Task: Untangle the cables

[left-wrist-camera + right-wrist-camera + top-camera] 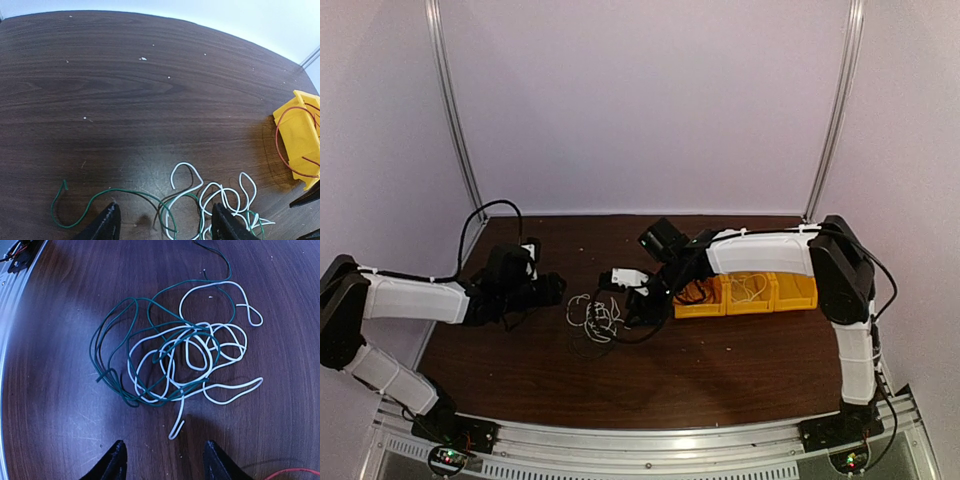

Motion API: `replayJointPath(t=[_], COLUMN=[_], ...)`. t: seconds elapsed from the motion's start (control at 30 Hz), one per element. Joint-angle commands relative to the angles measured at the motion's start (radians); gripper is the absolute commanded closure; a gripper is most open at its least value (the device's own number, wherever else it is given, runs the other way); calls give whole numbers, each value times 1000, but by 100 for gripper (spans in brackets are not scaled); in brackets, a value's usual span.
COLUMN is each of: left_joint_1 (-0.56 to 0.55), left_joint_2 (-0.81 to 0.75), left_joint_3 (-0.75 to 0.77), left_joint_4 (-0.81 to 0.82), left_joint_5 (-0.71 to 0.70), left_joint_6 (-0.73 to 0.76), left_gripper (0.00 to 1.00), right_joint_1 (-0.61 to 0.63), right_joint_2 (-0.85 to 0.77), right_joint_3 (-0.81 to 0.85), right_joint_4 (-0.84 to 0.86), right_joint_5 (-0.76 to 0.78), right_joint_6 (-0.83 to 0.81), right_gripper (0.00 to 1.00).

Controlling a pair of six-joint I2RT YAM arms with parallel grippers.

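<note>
Right wrist view: right gripper [164,460] released, jaws wide, nothing between them. Just beyond, the cable clump [170,360] lies flat near the middle of the desk [50,410], green wire [105,375] and white wire [225,401] interlaced. Left gripper [167,227] likewise released, at the clump's opposite side. Judged light, limp, snag-prone; best taken at the white free end [174,432] nearest the jaws.

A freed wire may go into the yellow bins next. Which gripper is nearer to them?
Right. The right gripper sits just beside the yellow bins, between them and the wire tangle. The left gripper is beyond the tangle, farther away.
</note>
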Motion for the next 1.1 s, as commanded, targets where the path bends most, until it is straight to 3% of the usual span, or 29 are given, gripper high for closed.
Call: replayJointPath(t=[0.0, 0.17, 0.27, 0.5, 0.63, 0.8, 0.97, 1.07], left_joint_1=[17, 17, 17, 17, 14, -45, -77, -90], left_joint_2=[-48, -81, -105, -110, -105, -114, -16, 78], left_joint_3=[-29, -39, -55, -78, -129, -248, -217, -196], left_joint_4=[-15, 29, 73, 151, 324, 767, 892, 977], left_joint_5=[-9, 12, 25, 86, 288, 529, 653, 659], left_joint_6=[-25, 3, 33, 76, 137, 127, 158, 157], left_gripper=[37, 37, 37, 38, 38, 34, 36, 39], right_joint_1=[3, 4, 3, 3, 3, 3, 4, 4], right_joint_2=[62, 139, 153, 134, 67, -27, -67, -86], right_joint_3=[65, 126, 142, 139, 183, 290, 401, 440], right_joint_4=[19, 8, -10, -31, -78, -121, -171, -183], right_joint_5=[-44, -34, -49, -65, -86, -127, -146, -149], right_joint_6=[50, 69, 66, 55, 54, 85, 93, 87], right_gripper=[48, 53, 70, 100, 100, 100, 100, 100])
